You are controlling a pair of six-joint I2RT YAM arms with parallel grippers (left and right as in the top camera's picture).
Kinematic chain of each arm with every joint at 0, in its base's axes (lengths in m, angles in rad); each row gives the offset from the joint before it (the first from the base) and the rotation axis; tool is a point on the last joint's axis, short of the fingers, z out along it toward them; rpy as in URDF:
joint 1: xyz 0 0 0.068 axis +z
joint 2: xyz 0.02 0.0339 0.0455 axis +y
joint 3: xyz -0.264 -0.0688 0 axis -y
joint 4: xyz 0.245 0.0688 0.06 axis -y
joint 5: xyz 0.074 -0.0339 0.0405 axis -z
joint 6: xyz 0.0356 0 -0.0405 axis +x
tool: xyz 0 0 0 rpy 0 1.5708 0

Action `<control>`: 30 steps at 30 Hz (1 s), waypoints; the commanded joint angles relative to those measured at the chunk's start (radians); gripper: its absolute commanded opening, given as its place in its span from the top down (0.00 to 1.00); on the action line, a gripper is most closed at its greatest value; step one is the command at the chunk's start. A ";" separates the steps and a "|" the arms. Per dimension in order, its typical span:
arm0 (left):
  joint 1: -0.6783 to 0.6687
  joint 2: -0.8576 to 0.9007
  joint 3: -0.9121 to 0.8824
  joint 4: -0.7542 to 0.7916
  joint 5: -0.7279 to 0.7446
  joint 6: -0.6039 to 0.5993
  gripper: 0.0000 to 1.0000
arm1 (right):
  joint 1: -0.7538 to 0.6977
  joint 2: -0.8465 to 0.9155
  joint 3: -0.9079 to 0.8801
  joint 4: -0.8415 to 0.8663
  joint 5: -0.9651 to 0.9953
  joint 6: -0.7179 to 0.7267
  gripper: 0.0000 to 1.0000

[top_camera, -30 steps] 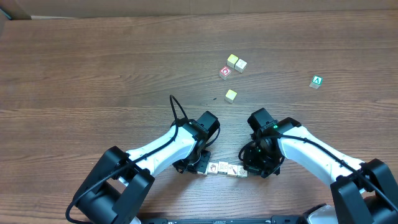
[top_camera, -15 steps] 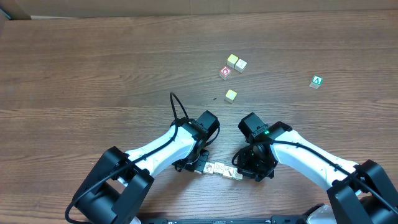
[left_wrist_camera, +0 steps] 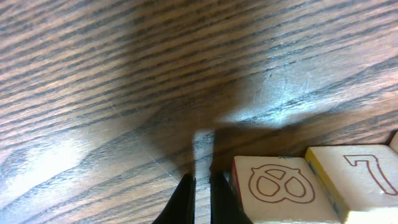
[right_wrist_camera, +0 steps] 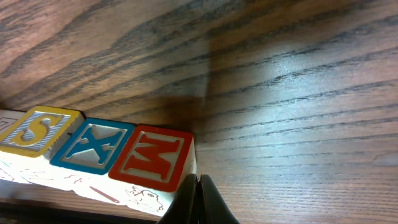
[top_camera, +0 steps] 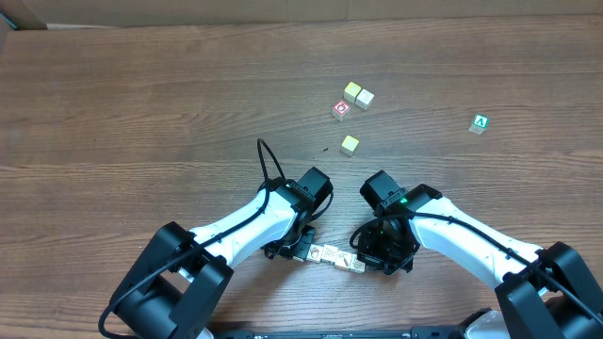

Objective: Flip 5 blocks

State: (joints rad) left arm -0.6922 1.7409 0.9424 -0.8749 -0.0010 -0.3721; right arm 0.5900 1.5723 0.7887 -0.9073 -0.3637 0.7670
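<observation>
Nudged left, blocks [top_camera: 334, 256] lie partly hidden between both closed jaws.

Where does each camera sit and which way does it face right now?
Overhead: above the table, facing straight down; both white arms show, left end effector and right end effector at either end of the row of blocks.
Left wrist: low over the wood, looking past its own shut fingertips; pretzel block beside them.
Right wrist: equally low, its shut fingers beside the red M block.
Shared: all views show that row; the wrists see opposite ends.
</observation>
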 commanded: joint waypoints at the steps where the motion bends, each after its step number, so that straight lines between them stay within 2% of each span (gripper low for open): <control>1: 0.005 0.037 -0.024 0.012 -0.014 -0.029 0.94 | 0.011 0.002 -0.002 0.020 -0.063 0.019 0.96; 3: 0.005 0.037 -0.024 0.012 -0.005 -0.031 0.92 | 0.011 0.002 -0.002 0.020 -0.069 0.019 0.96; 6: 0.005 0.037 -0.024 0.013 -0.006 -0.032 0.85 | 0.011 0.002 -0.002 0.019 -0.073 0.019 0.96; 11: 0.005 0.037 -0.024 0.027 -0.031 -0.031 0.96 | 0.011 0.002 -0.003 0.027 -0.056 0.015 0.96; 30: 0.005 0.037 -0.024 0.076 -0.062 -0.008 0.95 | 0.018 0.002 -0.004 0.047 -0.057 0.108 0.96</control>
State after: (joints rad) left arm -0.6865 1.7378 0.9424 -0.8379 -0.0387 -0.3885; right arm 0.5907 1.5757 0.7841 -0.8814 -0.3824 0.8387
